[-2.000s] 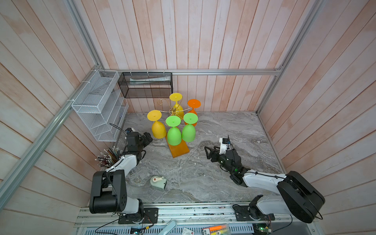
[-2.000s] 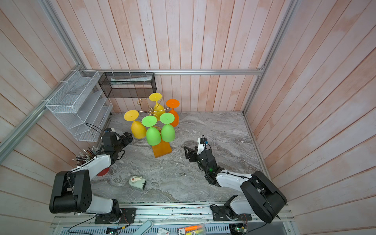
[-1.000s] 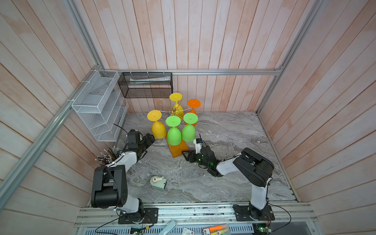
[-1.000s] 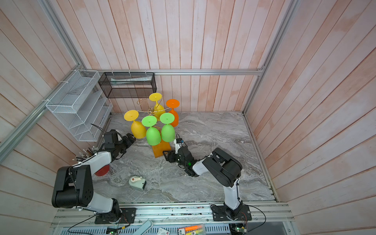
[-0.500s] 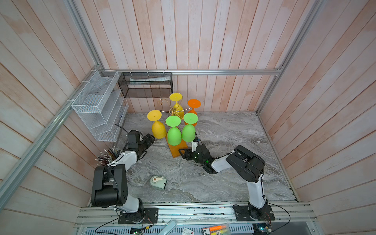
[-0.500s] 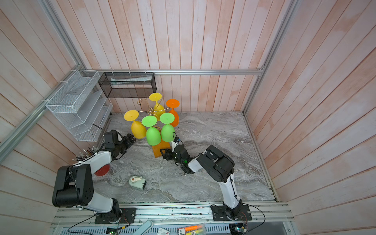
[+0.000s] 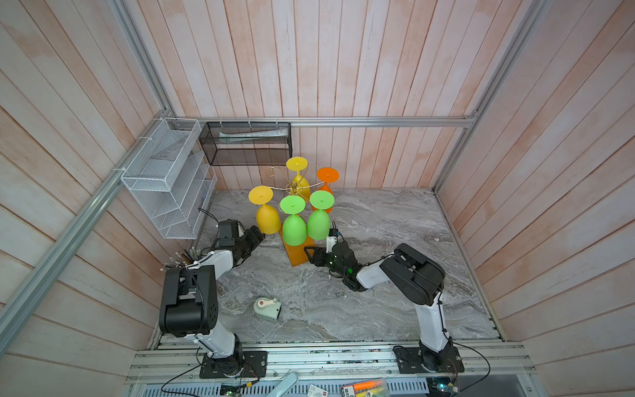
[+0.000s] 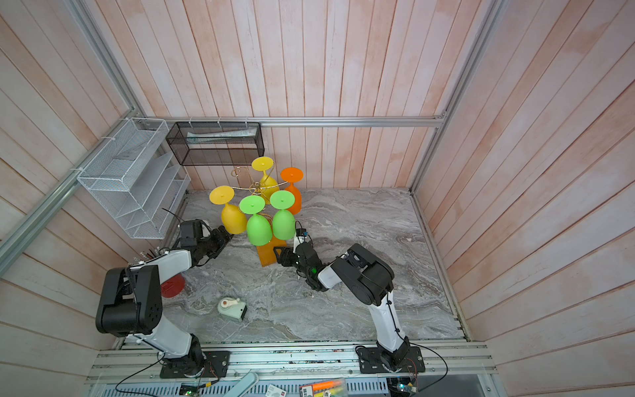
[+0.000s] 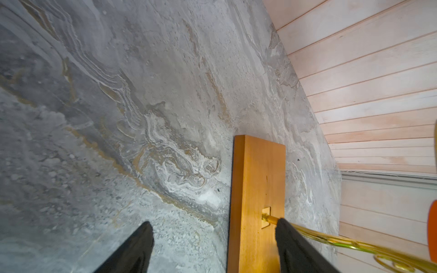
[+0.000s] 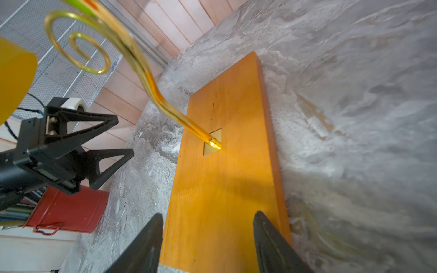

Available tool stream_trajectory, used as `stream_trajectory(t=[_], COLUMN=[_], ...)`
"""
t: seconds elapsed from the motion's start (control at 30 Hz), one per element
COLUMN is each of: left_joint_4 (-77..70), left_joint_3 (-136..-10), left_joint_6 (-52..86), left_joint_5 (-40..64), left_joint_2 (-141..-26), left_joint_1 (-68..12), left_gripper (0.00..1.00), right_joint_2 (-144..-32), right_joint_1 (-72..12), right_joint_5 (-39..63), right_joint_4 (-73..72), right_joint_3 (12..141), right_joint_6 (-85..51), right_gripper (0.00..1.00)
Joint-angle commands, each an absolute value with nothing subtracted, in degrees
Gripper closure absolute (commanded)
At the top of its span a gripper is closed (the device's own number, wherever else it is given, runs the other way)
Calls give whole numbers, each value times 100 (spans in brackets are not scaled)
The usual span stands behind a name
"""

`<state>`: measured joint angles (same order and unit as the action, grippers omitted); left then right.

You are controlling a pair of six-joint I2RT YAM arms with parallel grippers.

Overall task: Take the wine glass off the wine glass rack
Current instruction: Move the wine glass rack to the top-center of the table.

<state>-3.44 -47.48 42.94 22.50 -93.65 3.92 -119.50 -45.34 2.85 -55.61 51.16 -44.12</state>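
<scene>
**Table** (image 7: 395,233): grey marble, plank walls on three sides.
**Shelf** (image 7: 161,178): white wire, on the side wall.
**Basket** (image 7: 247,144): black mesh, on the back wall behind the rack.
**Rack** (image 7: 292,254): gold wire on an orange base, standing toward the back of the table between the two arms.
**Glasses** (image 7: 293,230): five, hung foot-up on the rack: two yellow, two green, one orange. In both top views the green bowls hide the stem. The wrist views show it bare, fixed in the base.
**Left gripper** (image 7: 257,235): jaws wide, empty, just beside the front yellow bowl.
**Right gripper** (image 7: 311,256): jaws apart, at the base's right edge near its front, not closed on it.
**Bucket** (image 8: 173,285): red, seen in a top view beside the left arm and in the right wrist view.
**Small grey device** (image 7: 267,306): near the table's front, well apart from the rack.
</scene>
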Motion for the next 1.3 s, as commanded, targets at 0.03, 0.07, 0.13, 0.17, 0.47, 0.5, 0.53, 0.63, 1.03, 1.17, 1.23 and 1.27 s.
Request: stream_trajectory(t=[0.03,0.07,0.13,0.17,0.47,0.5,0.53,0.63,1.03,1.17,1.23,1.27], left_joint_4=[-509,-537,-661,-709,-1093,-1140,-1188,-1304,-1466,-1501,-1520,-1537], left_joint_3=[-4956,-4977,-4992,-4999,-5088,-5095,-5105,-5149,-5316,-5394,-5438,-5453], left_joint_6=[4544,4605,4757,4816,5199,5228,5270,5350,5440,5482,5514,5534], left_joint_5=[2641,2661,2719,2725,2666,2655,2678,2710,2666,2589,2555,2534], left_joint_2=[-9569,-9604,-9704,-9752,-10247,-10298,-10370,-10518,-10837,-10897,-10950,-10972], left_joint_1=[193,141,9,-42,-436,-476,-512,-644,-1106,-1291,-1374,-1417], left_gripper=[20,20,21,21,26,26,27,30,52,54,54,54], right_joint_2=[-11902,-11848,-11698,-11653,-11355,-11294,-11232,-11016,-10018,-9677,-9496,-9407], right_joint_1=[-4386,-4369,-4322,-4309,-4185,-4168,-4145,-4062,-3642,-3433,-3337,-3286], right_joint_5=[84,58,20,6,71,94,100,144,80,92,98,99], right_joint_4=[-5925,-5975,-6085,-6159,-6195,-6195,-6184,-6152,-6124,-5967,-5838,-5762], right_joint_3=[4905,4850,4690,4616,4304,4256,4198,4019,3140,2914,2827,2776], right_joint_6=[-4276,-4223,-4145,-4127,-4182,-4207,-4250,-4347,-4657,-4723,-4724,-4738], right_gripper=[37,37,37,37,37,37,37,36,37,37,37,37])
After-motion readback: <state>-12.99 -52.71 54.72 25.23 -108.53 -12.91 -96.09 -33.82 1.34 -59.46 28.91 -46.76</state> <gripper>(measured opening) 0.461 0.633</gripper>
